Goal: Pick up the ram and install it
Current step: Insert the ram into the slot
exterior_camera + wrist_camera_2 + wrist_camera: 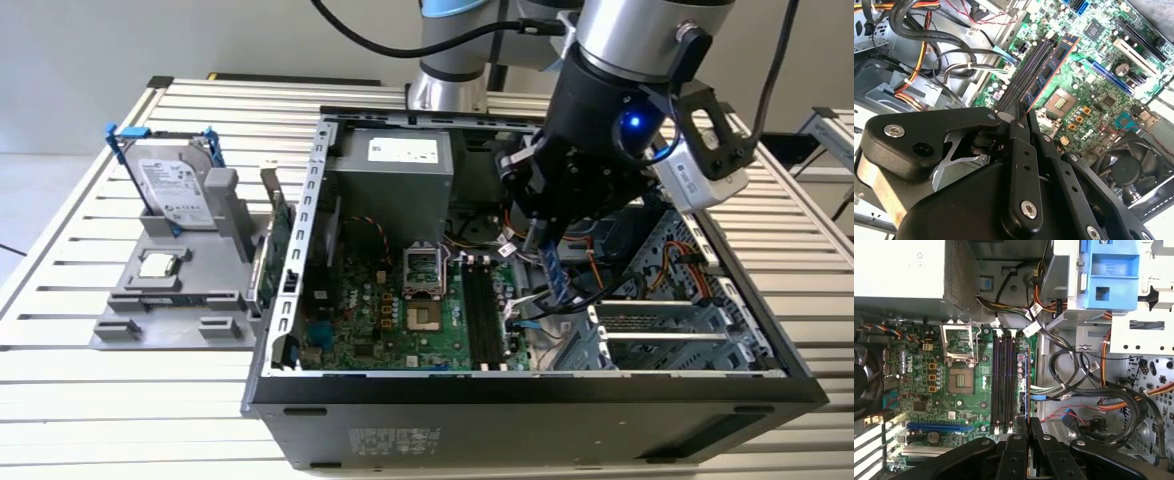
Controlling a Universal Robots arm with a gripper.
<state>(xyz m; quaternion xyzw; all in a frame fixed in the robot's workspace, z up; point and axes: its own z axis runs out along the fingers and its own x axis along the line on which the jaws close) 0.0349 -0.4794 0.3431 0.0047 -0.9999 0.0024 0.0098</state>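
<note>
Holding the ram (pixel 1050 70) tight by its end, the gripper (pixel 1024 117) hangs inside the open computer case (pixel 534 385), just above the green board's (pixel 969 405) black slots (pixel 1004 385)

Before you: a slatted metal table (pixel 80 400). Resting directly on it, centre to right of the exterior view, an open computer case (pixel 534 410); at the left of the frame, a grey parts stand (pixel 174 325); at the upper centre, the robot arm's base (pixel 447 92).

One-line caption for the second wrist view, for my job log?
Gripper shut on the ram, holding it over the motherboard's black memory slots inside the open computer case.
</note>
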